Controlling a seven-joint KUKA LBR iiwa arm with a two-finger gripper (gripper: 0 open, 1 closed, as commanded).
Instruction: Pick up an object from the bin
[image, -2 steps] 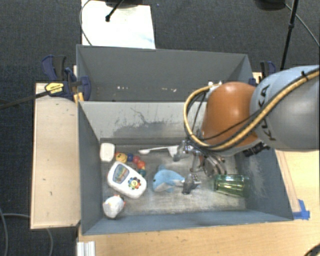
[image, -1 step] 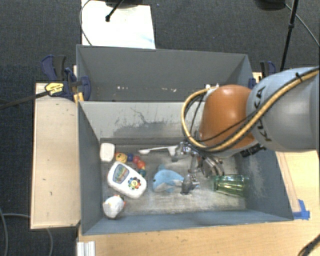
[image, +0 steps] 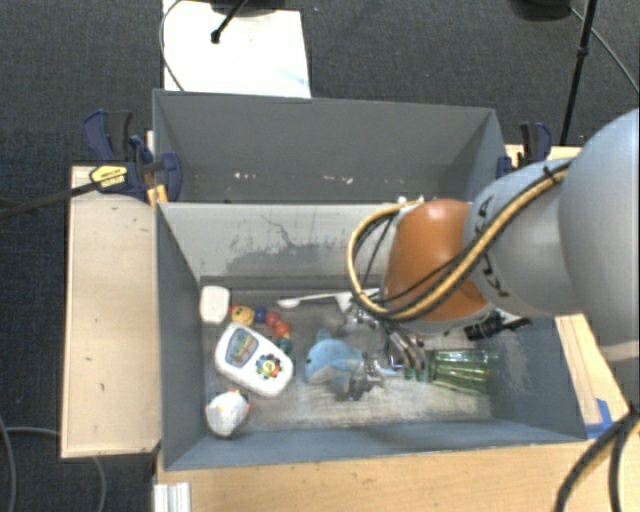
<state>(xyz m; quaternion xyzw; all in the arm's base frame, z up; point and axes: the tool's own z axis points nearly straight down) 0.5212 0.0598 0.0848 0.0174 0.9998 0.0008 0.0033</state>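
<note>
- The arm (image: 560, 240) comes in from the view's right and dips into the grey bin (image: 330, 140), with its orange cover (image: 430, 260) and looped cables sitting above the jaws.
- The jaws are low over the bin floor, about the middle of it. They are dark and tangled against the wrist parts, so I cannot tell how far open they are or whether anything is between them.
- A pale blue rounded thing (image: 328, 357) lies right up against the jaws, on their side toward the view's left. It looks to be touching them.
- Just beside the jaws on the other side, toward the view's right, a clear green bottle (image: 462, 370) lies flat.
- Further off beyond the blue thing sits a white oval toy (image: 252, 360) with coloured buttons.
- A few small coloured beads (image: 268, 320) and a white block (image: 214, 303) lie behind that toy.
- A crumpled white lump (image: 226, 412) rests near the bin's front wall, well apart from the jaws.
- A thin white stick (image: 312, 298) lies behind the jaws, toward the back slope.
</note>
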